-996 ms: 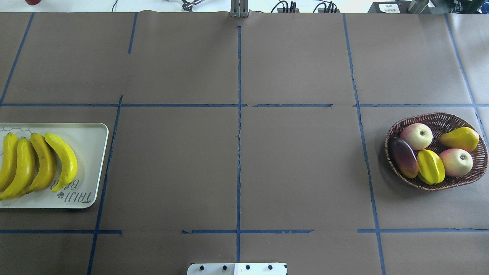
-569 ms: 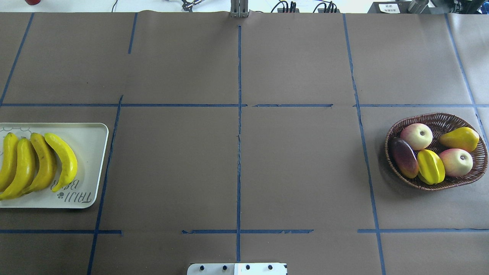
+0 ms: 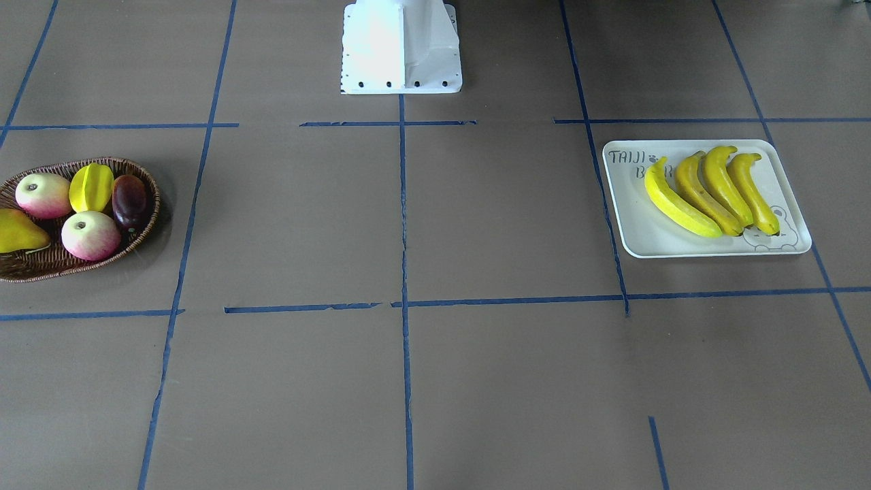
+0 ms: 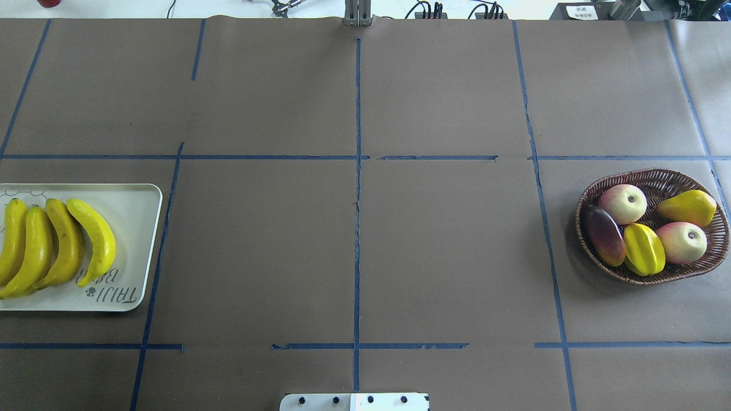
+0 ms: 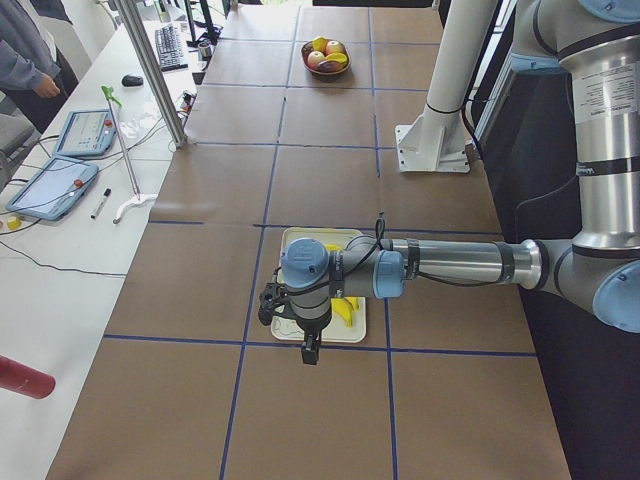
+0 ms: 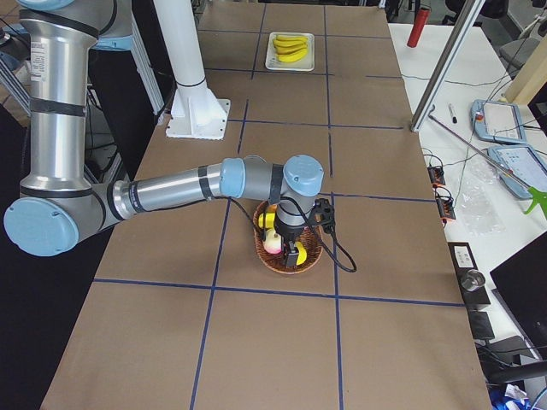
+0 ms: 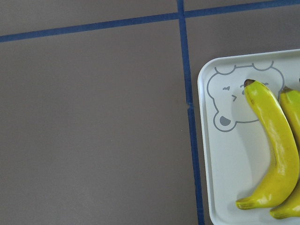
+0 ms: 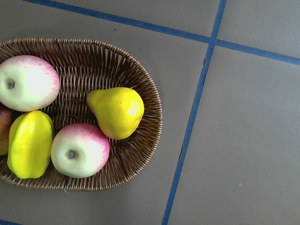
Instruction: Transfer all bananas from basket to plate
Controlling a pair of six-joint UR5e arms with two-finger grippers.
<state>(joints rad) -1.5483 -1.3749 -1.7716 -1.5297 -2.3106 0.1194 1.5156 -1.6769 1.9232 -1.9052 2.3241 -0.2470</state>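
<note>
Several yellow bananas (image 4: 57,245) lie side by side on the cream plate (image 4: 134,228) at the table's left; they also show in the front view (image 3: 708,190) and the left wrist view (image 7: 274,150). The brown wicker basket (image 4: 657,177) at the right holds no bananas. My left gripper (image 5: 311,352) hangs over the plate's outer end, seen only in the exterior left view. My right gripper (image 6: 293,254) hangs over the basket (image 6: 286,266), seen only in the exterior right view. I cannot tell whether either is open or shut.
The basket holds two pink-green apples (image 4: 622,204), a yellow pear (image 4: 687,207), a star fruit (image 4: 644,249) and a dark red-purple fruit (image 4: 603,235). The white robot base (image 3: 401,47) stands mid-table. A person (image 5: 25,50) and tablets (image 5: 85,130) are beside the table.
</note>
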